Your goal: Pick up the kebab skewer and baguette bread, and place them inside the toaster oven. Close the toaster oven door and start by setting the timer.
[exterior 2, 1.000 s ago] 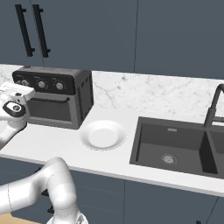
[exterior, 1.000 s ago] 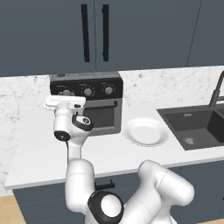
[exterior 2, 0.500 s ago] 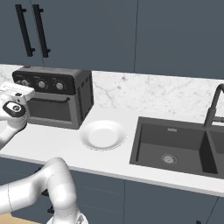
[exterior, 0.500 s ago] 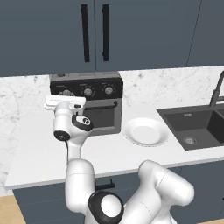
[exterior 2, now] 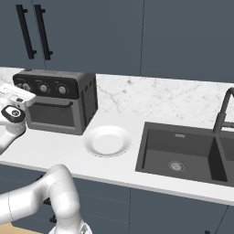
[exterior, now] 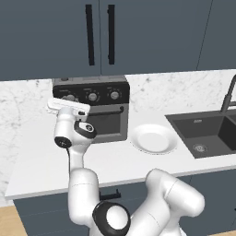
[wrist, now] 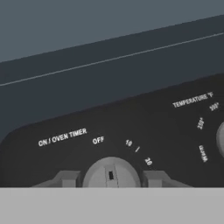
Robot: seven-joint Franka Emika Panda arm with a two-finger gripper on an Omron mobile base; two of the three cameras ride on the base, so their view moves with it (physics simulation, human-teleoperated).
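Gripper (wrist: 111, 178) sits right up against the toaster oven's black control panel, its two grey fingertips (wrist: 65, 178) flanking the silver timer knob (wrist: 111, 174), one at each side of it and apparently pinching it, though the contact itself is cut off at the bottom of the hand view; the jaws stand about half open, at the width of the knob. Printed on the panel above the knob are "ON / OVEN TIMER", "OFF", "10" and "20", and the knob's dark mark points straight up, between "OFF" and "10". Further right on the panel is a temperature scale beside the edge of a second knob (wrist: 220, 139). From the base views, the white hand covers the left end of the toaster oven (exterior: 99, 108), whose door (exterior: 105, 122) stands shut with its black bar handle across the top; what lies inside cannot be made out through the dark glass. Just right of the oven lies a white plate (exterior: 153, 138) on the plain white counter (exterior: 41, 152), and further right a dark sink (exterior 2: 183, 148) is sunk into the counter, with a dark faucet (exterior 2: 222, 112) rising behind it. Dark blue cabinets (exterior: 152, 32) with two black vertical handles (exterior: 100, 34) hang on the wall above the oven.
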